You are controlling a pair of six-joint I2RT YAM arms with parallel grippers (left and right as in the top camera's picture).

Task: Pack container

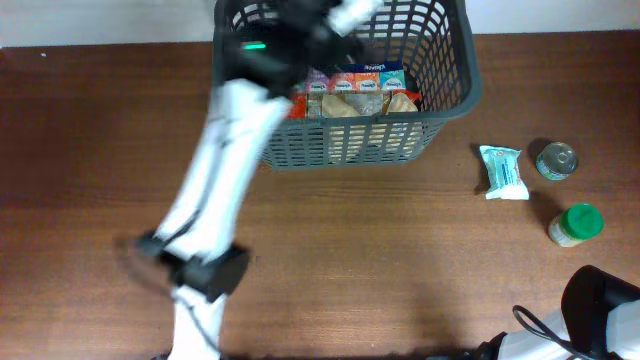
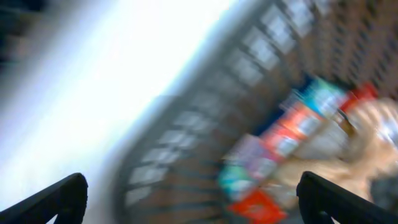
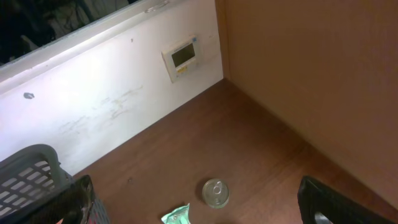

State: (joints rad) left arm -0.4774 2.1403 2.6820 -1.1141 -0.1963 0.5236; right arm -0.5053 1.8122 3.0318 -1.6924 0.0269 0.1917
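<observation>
The dark grey lattice container (image 1: 440,95) stands at the table's far middle, and several colourful packets (image 1: 360,85) lie inside it. My left arm reaches over the container's left rim and is blurred by motion. In the left wrist view, the left gripper (image 2: 191,180) is open and empty above the packets (image 2: 292,134) inside the container (image 2: 186,143). My right gripper (image 3: 194,183) is open and empty above the table at the front right. The container's corner (image 3: 28,177) shows at the left of the right wrist view.
To the right of the container, a teal packet (image 1: 503,171), a small round can (image 1: 556,160) and a green-lidded jar (image 1: 576,224) lie on the table. The can (image 3: 215,193) and the packet (image 3: 177,216) also show in the right wrist view. A white wall and a wooden panel stand behind.
</observation>
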